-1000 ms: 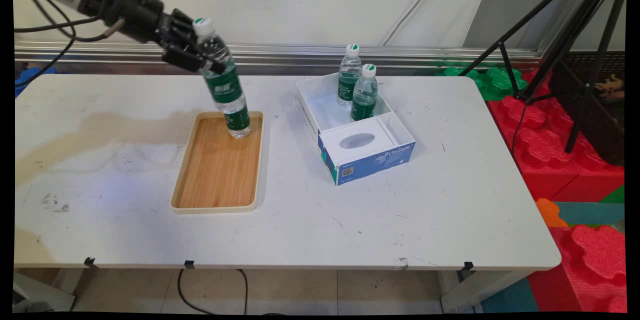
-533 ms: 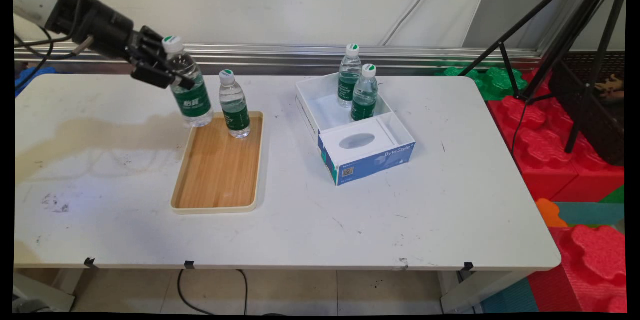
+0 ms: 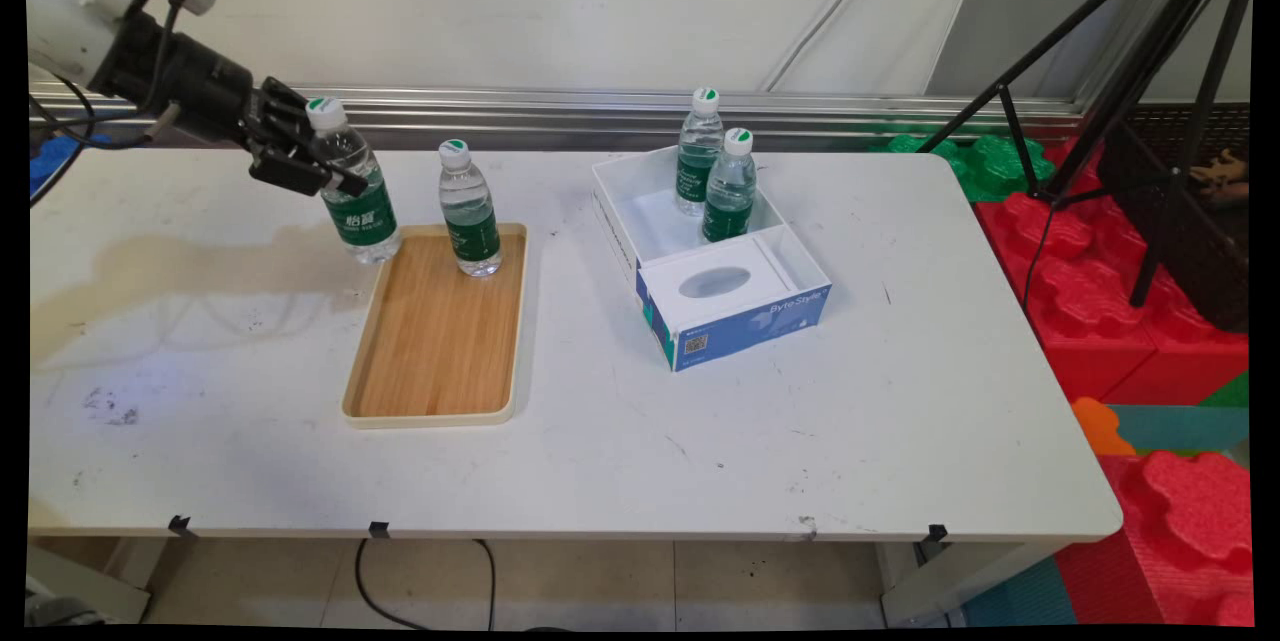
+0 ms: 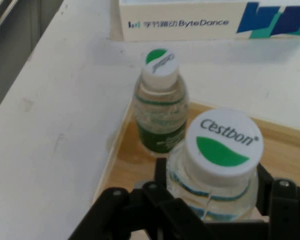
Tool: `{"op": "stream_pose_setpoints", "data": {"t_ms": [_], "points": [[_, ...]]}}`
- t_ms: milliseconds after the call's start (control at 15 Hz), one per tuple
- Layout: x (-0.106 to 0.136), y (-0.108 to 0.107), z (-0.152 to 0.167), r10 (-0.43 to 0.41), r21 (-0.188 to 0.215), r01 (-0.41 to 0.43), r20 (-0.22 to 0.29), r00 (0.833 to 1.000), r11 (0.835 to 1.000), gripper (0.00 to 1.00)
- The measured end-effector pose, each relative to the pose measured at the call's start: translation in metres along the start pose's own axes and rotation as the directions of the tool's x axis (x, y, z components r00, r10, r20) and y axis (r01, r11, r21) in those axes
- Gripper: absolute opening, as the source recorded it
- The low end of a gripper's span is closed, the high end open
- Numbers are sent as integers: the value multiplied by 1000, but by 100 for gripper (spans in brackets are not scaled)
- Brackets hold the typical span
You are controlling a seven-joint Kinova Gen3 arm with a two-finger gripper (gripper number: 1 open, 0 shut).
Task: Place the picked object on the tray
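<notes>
My gripper is shut on a clear water bottle with a green label and a white cap. The bottle tilts, its base hanging over the far left corner of a wooden tray. A second bottle of the same kind stands upright on the tray's far end, just right of the held one. In the hand view the held bottle's cap reads Cestbon and fills the foreground, with my gripper closed round its neck and the standing bottle behind it on the tray.
A white and blue open box sits right of the tray with two more bottles standing in its far part. Its ByteDance-lettered side shows in the hand view. A black tripod and red foam blocks lie beyond the table's right edge.
The gripper has carried its bottle leftward and lower, from in front of the tray's standing bottle to the tray's far left corner. The standing bottle has come into sight.
</notes>
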Motion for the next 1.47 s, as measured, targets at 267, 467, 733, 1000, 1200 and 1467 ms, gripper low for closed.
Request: {"op": "stream_pose_setpoints", "data": {"t_ms": [267,467,733,1000,1200,1467], "points": [[-14,-14,15,0,11,0,1,1000,1000,0],[-23,-23,28,1,15,-1,-6,1000,1000,0],[-28,-32,44,11,11,-11,-27,1000,1000,0],[-33,-39,62,20,8,-19,-40,999,1000,0],[-38,-43,73,22,8,-22,-38,999,1000,0],[-41,-46,87,27,6,-27,-35,999,1000,0]]}}
